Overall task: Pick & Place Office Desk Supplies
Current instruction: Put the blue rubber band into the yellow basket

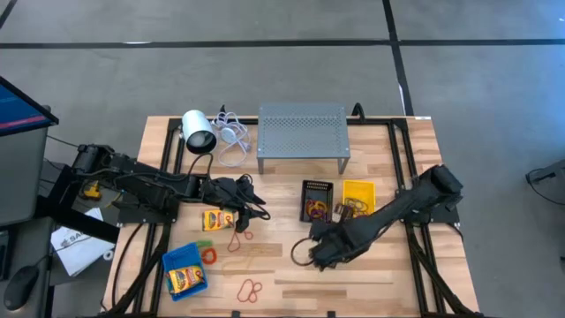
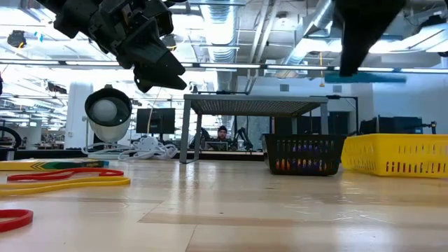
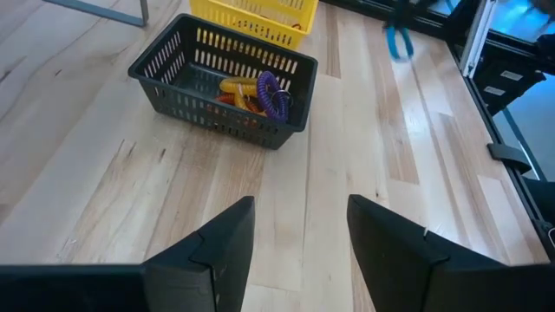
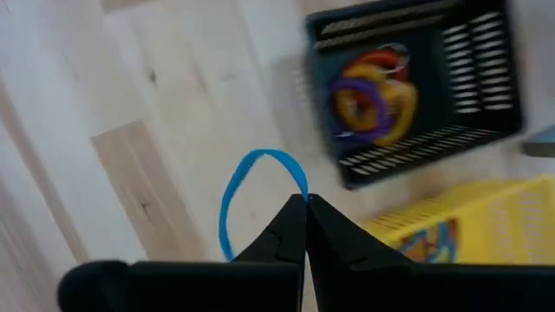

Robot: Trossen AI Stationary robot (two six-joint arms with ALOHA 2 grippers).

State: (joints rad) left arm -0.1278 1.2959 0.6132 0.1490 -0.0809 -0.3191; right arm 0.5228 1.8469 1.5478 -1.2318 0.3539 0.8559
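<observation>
My right gripper (image 4: 306, 201) is shut on a pale blue rubber band (image 4: 236, 186), above the table just near-left of the black bin (image 1: 316, 201). That bin holds purple, orange and yellow bands (image 4: 373, 95); the yellow bin (image 1: 357, 196) stands beside it. My left gripper (image 3: 299, 227) hovers open over bare wood, pointing toward the black bin (image 3: 221, 82). A yellow crayon box (image 1: 216, 219) lies flat by the left gripper (image 1: 252, 201). Another box lies in the blue bin (image 1: 185, 272). Red bands (image 1: 252, 290) and an orange band (image 1: 209, 254) lie loose on the table. My right gripper pinches one spot of the pale blue band's loop (image 4: 299, 184) between the tips of its two shut fingers. The fingers point steeply down. The band is lifted clear of the table, and in the low view it shows as a blurred blue streak (image 2: 364, 75) above bin height.
A grey perforated stand (image 1: 302, 132) sits at the far middle, a white cylinder (image 1: 199, 132) with its white cable to its left. A long yellow band (image 1: 243, 261) lies near the front. Bare wood lies between the bins and the front edge. A person (image 2: 222, 133) sits beyond the table.
</observation>
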